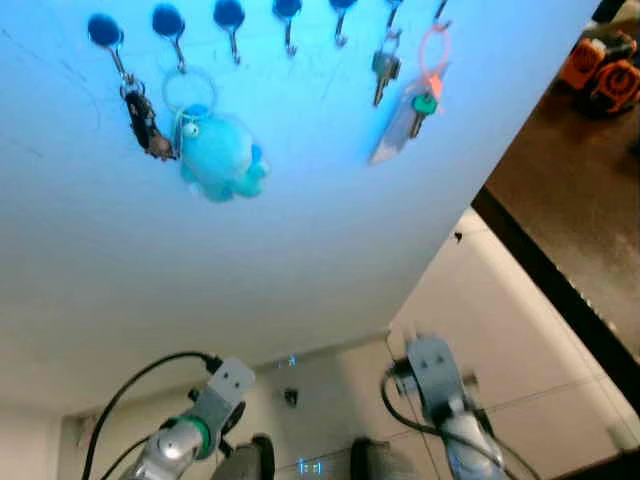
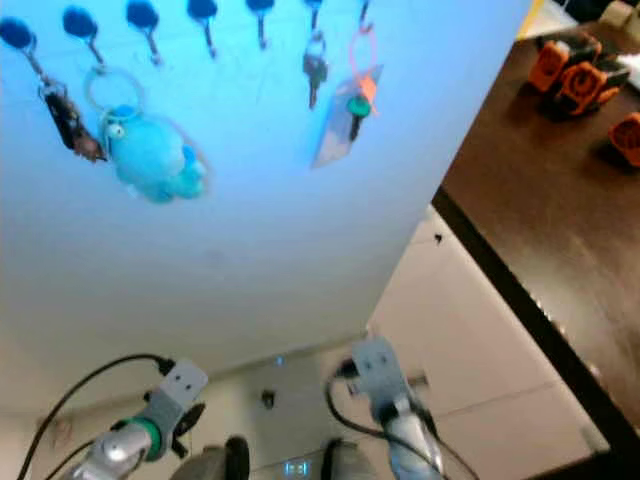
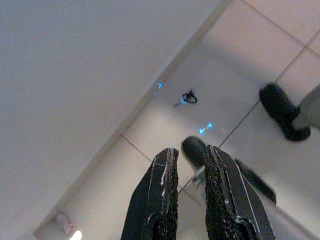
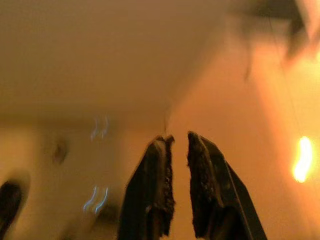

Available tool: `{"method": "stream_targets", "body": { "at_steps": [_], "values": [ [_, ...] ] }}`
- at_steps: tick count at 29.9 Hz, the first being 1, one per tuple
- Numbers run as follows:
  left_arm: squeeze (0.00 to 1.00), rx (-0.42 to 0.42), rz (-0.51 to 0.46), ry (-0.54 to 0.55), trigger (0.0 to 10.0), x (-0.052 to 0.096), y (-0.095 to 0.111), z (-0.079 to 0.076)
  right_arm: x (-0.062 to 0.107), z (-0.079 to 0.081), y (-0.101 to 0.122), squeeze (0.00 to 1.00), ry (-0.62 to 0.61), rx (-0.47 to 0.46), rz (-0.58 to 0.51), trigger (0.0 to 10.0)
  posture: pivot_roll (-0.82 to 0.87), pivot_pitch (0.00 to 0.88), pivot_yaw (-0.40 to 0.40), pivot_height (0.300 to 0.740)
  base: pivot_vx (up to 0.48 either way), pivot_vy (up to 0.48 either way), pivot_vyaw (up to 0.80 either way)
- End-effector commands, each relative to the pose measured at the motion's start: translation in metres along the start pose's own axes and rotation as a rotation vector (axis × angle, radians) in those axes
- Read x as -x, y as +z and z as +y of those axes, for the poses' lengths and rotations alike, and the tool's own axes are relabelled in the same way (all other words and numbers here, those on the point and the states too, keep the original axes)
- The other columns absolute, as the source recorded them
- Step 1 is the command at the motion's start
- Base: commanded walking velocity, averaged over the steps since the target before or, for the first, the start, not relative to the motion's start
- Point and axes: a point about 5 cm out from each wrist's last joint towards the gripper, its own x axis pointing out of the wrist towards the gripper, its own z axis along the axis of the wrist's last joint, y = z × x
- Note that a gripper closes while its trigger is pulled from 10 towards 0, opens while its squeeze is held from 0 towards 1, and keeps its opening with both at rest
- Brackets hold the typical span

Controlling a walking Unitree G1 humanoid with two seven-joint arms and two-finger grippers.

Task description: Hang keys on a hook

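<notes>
Where hooks [image 1: 229,17] protrude, fuzzy rounded plush keychain [image 1: 220,155].

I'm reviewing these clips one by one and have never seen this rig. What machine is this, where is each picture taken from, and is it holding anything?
This is a two-armed humanoid robot. The two wide pictures come from its head camera, looking forward and down at a wall with a row of hooks. Hanging there are a blue plush keychain, a dark key fob, a single key and a green-capped key on a pink loop.

Both arms hang low. The other two pictures come from wrist cameras, looking along each gripper's black fingers. The left gripper and right gripper have their jaws slightly apart and hold nothing. A small key bunch lies on the tiled floor.
</notes>
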Motion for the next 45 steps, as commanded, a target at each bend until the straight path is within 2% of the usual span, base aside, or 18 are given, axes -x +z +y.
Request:
{"method": "stream_targets", "body": {
  "at_steps": [1,5,10,14,16,18,20,22,24,25,26,29,33,34,35,38,40,45],
  "values": [
    [0.00,-0.015,0.060,-0.006,10.0,0.005,-0.015,-0.005,0.006,0.004,-0.022,0.00,-0.001,-0.094,0.134,10.0,-0.19,0.169,0.093,0.740,0.000,0.000,0.00],
    [0.00,-0.017,0.100,0.018,10.0,0.009,-0.027,-0.005,0.012,0.010,-0.037,0.00,-0.001,-0.160,0.222,10.0,-0.17,0.165,0.081,0.740,0.000,0.000,0.00],
    [0.00,0.001,0.121,0.043,10.0,0.013,-0.035,-0.004,0.009,0.011,-0.034,0.00,0.003,-0.141,0.208,10.0,-0.16,0.163,0.071,0.740,0.000,0.000,0.00],
    [0.00,0.080,0.132,0.109,10.0,0.016,-0.040,-0.001,-0.003,0.010,-0.017,0.00,-0.010,-0.111,0.129,10.0,-0.15,0.159,0.062,0.740,0.000,0.000,0.00],
    [0.00,0.125,0.122,0.125,10.0,0.015,-0.038,0.001,-0.009,0.007,-0.011,0.00,-0.033,-0.152,0.112,10.0,-0.15,0.158,0.060,0.740,0.000,0.000,0.00],
    [0.00,0.172,0.056,0.156,10.0,0.010,-0.023,0.006,-0.012,0.005,-0.005,0.00,-0.053,-0.174,0.085,10.0,-0.16,0.157,0.059,0.740,0.000,0.000,0.00],
    [0.00,0.172,0.056,0.156,10.0,0.010,-0.023,0.006,-0.012,0.005,-0.005,0.00,-0.053,-0.174,0.085,10.0,-0.16,0.157,0.059,0.740,0.000,0.000,0.00],
    [0.00,0.206,-0.047,0.212,10.0,0.004,0.000,0.016,-0.014,0.005,0.002,0.00,-0.059,-0.172,0.040,10.0,-0.16,0.155,0.060,0.740,0.000,0.000,0.00],
    [0.00,0.160,-0.211,0.312,10.0,0.001,0.035,0.030,-0.015,0.007,0.009,0.00,-0.020,-0.205,-0.010,10.0,-0.17,0.152,0.059,0.740,0.000,0.000,0.00],
    [0.00,0.160,-0.211,0.312,10.0,0.001,0.035,0.030,-0.015,0.007,0.009,0.00,-0.020,-0.205,-0.010,10.0,-0.17,0.152,0.059,0.740,0.000,0.000,0.00],
    [0.00,0.138,-0.281,0.353,10.0,0.003,0.048,0.035,-0.014,0.009,0.010,0.00,0.008,-0.214,-0.021,10.0,-0.17,0.150,0.058,0.740,0.000,0.000,0.00],
    [0.00,0.116,-0.328,0.418,10.0,0.010,0.052,0.041,-0.012,0.011,0.006,0.00,0.048,-0.216,-0.021,10.0,-0.17,0.146,0.055,0.740,0.000,0.000,0.00],
    [0.00,0.088,-0.284,0.436,10.0,0.014,0.040,0.041,-0.009,0.013,0.002,0.00,0.068,-0.207,-0.013,10.0,-0.17,0.145,0.053,0.740,0.000,0.000,0.00],
    [0.00,0.071,-0.171,0.391,10.0,0.013,0.018,0.034,-0.008,0.013,-0.002,0.00,0.076,-0.199,0.010,10.0,-0.14,0.137,0.024,0.740,0.000,0.000,0.00],
    [0.00,0.071,-0.171,0.391,10.0,0.013,0.018,0.034,-0.008,0.013,-0.002,0.00,0.076,-0.199,0.010,10.0,-0.14,0.137,0.024,0.740,0.000,0.000,0.00],
    [0.00,0.112,-0.073,0.372,10.0,0.012,0.000,0.031,-0.008,0.013,-0.006,0.00,0.091,-0.163,0.044,10.0,-0.11,0.140,0.012,0.740,0.000,0.000,0.00],
    [0.00,0.205,0.009,0.422,10.0,0.014,-0.015,0.031,-0.012,0.015,-0.005,0.00,0.124,-0.127,0.064,10.0,-0.09,0.133,-0.026,0.740,0.000,0.000,0.00],
    [0.00,0.251,0.100,0.457,10.0,0.019,-0.033,0.023,-0.015,0.017,-0.001,0.00,0.157,-0.096,0.067,10.0,-0.08,0.124,-0.034,0.740,0.000,0.000,0.00]
  ]
}}
